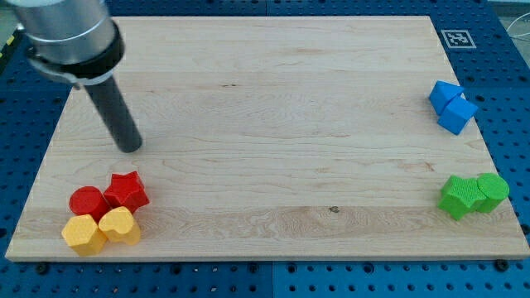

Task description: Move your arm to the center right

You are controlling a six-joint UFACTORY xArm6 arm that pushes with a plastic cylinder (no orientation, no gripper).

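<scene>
My tip rests on the wooden board at the view's left, a little above the red and yellow blocks. Below it lie a red star block, a red cylinder, a yellow heart block and a yellow hexagon block, all packed together at the bottom left. At the view's right edge sit two touching blue blocks. Below them are a green star block and a green cylinder, side by side.
The board lies on a blue perforated table. A black-and-white marker tag sits just off the board's top right corner. The arm's grey body hangs over the top left corner.
</scene>
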